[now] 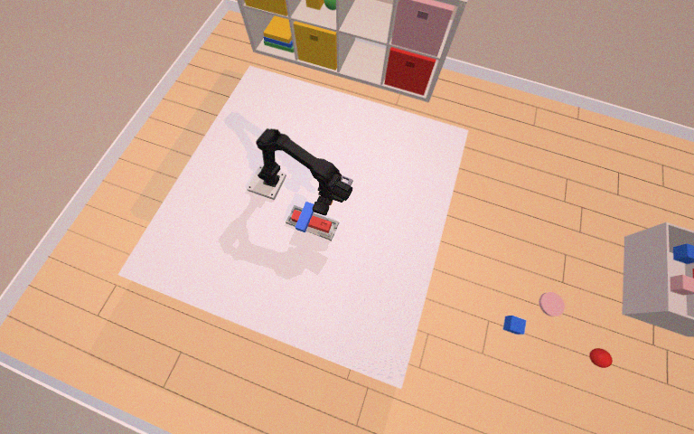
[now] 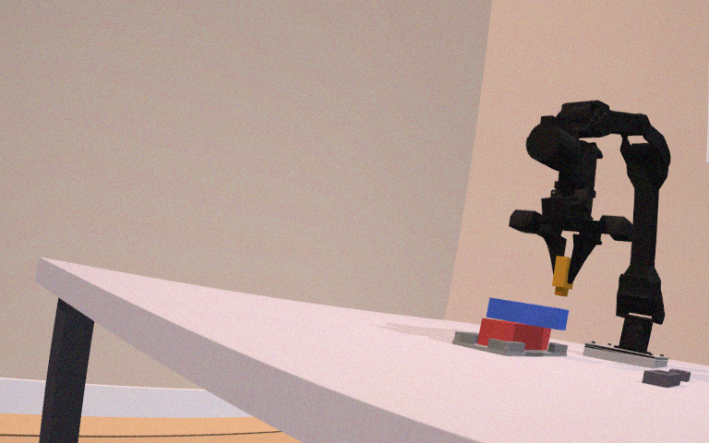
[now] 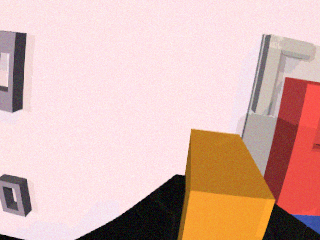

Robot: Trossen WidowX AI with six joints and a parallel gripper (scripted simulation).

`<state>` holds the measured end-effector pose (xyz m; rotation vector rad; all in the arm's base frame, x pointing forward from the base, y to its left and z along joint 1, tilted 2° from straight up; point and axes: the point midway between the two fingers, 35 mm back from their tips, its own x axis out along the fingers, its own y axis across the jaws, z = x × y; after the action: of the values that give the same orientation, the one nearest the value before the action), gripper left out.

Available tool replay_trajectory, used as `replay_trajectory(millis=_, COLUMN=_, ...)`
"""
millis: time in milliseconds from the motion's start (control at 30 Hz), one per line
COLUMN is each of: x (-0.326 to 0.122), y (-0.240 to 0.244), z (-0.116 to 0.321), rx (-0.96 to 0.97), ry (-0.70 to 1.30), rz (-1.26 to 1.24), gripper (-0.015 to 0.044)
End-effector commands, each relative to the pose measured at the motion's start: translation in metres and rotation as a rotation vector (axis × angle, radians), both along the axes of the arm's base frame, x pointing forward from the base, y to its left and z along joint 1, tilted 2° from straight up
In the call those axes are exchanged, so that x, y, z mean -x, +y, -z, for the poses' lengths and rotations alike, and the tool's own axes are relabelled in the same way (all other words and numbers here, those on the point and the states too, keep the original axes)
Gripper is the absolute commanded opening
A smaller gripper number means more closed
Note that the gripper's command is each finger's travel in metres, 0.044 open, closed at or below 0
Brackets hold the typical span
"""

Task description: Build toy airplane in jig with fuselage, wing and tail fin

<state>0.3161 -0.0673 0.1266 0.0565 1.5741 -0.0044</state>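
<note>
The red fuselage (image 1: 321, 222) (image 2: 497, 332) (image 3: 300, 172) sits in the pale grey cradle (image 1: 334, 229) (image 2: 506, 345) (image 3: 259, 136). The blue wing (image 1: 304, 217) (image 2: 526, 314) (image 3: 311, 223) lies across the top of the fuselage; its tab is hidden. My gripper (image 2: 562, 272) (image 3: 207, 190) is shut on the orange tail fin (image 2: 561, 279) (image 3: 227, 217). It holds the fin upright, tab down, in the air above and beside the cradle, clear of the fuselage. A small dark socket opening (image 3: 317, 146) shows on top of the fuselage, at the right edge of the wrist view.
Two dark grey hollow holders, a larger one (image 2: 661, 378) (image 3: 15, 104) and a smaller one (image 2: 680, 375) (image 3: 25, 196), stand on the white table top (image 1: 317, 316) (image 2: 261, 323). The arm's base plate (image 1: 263, 190) (image 2: 621, 357) is bolted behind the cradle.
</note>
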Motion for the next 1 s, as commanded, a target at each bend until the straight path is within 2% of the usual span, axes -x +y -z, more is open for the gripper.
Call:
replay_trajectory(millis=0, x=-0.004, y=-0.014, z=0.001, rx=0.006, ry=-0.008, rz=-0.003, gripper=0.0000)
replay_trajectory(millis=800, x=-0.006, y=-0.084, z=0.019, rx=0.009, ry=-0.009, rz=-0.004, gripper=0.0000)
replay_trajectory(millis=867, x=-0.006, y=-0.084, z=0.018, rx=0.009, ry=-0.009, rz=-0.004, gripper=0.0052)
replay_trajectory(millis=967, x=-0.006, y=-0.084, z=0.018, rx=0.009, ry=-0.009, rz=-0.004, gripper=0.0065)
